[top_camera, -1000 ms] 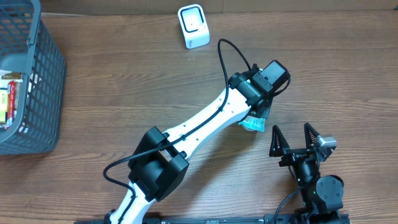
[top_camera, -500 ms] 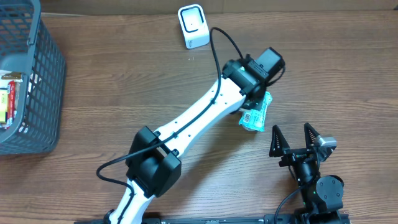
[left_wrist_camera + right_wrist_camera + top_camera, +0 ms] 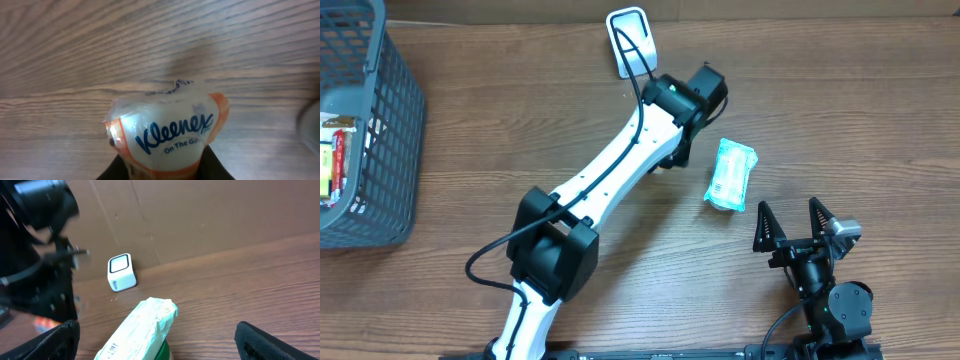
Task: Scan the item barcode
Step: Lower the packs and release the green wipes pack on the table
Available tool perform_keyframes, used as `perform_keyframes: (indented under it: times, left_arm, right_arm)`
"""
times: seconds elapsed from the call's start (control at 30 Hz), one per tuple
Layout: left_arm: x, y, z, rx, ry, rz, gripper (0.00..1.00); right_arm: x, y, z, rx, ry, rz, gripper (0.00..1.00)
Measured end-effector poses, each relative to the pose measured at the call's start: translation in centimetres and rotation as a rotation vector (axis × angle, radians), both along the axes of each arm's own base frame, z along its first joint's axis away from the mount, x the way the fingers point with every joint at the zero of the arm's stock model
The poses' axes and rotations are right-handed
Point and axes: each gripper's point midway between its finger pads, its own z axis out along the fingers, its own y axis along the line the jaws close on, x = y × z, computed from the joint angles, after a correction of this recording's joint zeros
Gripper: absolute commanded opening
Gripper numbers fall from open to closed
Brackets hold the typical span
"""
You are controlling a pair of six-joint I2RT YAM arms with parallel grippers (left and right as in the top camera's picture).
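An orange-edged Kleenex pack (image 3: 167, 132) fills the left wrist view, and my left gripper (image 3: 165, 169) is shut on its lower end, with a dark finger on each side. From overhead, that gripper (image 3: 668, 158) hangs just below the white scanner (image 3: 632, 42), and the arm hides most of the pack. A teal tissue pack (image 3: 731, 174) rests tilted on a round green-sided object on the table to the right, with its barcode (image 3: 114, 347) facing up. My right gripper (image 3: 788, 210) is open just below the teal pack and holds nothing.
A grey basket (image 3: 395, 120) with several packaged items stands at the far left. A cardboard wall (image 3: 200, 215) runs along the back edge behind the scanner (image 3: 121, 272). The left arm (image 3: 610, 190) crosses the table's middle diagonally.
The left arm has swung up and to the left, away from the teal pack and toward the scanner. This has uncovered the teal pack, which stays on the table. The right arm has not moved.
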Motion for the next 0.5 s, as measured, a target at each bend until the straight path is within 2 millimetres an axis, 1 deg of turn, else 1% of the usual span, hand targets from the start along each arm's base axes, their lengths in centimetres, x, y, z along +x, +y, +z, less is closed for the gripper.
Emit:
perform_keyframes:
  times: [0.07,0.17,0.23,0.27,0.3,0.33,0.4,0.43,0.5]
  left_arm:
    - [-0.5,0.2,-1.7,0.017,0.019,-0.002,0.27]
    - [-1.2,0.6,-4.0,0.031,0.050,-0.003,0.27]
    - [-1.7,0.7,-5.2,0.031,0.074,-0.003,0.27]
    - [-1.9,0.7,-5.7,0.029,0.085,-0.003,0.29]
    - [-2.1,0.7,-6.0,0.027,0.095,-0.003,0.35]
    - [-2.3,0.7,-6.2,0.025,0.105,-0.005,0.48]
    - [-2.4,0.6,-6.3,0.019,0.113,-0.006,0.67]
    - [-2.5,0.5,-6.4,0.015,0.116,-0.003,0.69]
    - [-2.6,0.5,-6.4,0.012,0.124,-0.006,0.70]
  right_arm:
    - [0.0,0.0,0.0,0.000,0.000,0.001,1.00]
    - [0.0,0.0,0.0,-0.001,0.001,0.000,1.00]
    - [0.0,0.0,0.0,0.000,0.001,0.000,1.00]
    - [0.0,0.0,0.0,0.000,0.000,0.000,1.00]
    - [0.0,0.0,0.0,0.000,0.001,0.001,1.00]
    - [0.0,0.0,0.0,0.000,0.001,0.001,1.00]
    - [0.0,0.0,0.0,-0.001,0.001,0.000,1.00]
    - [0.0,0.0,0.0,-0.001,0.001,0.000,1.00]
    - [0.0,0.0,0.0,-0.001,0.000,0.000,1.00]
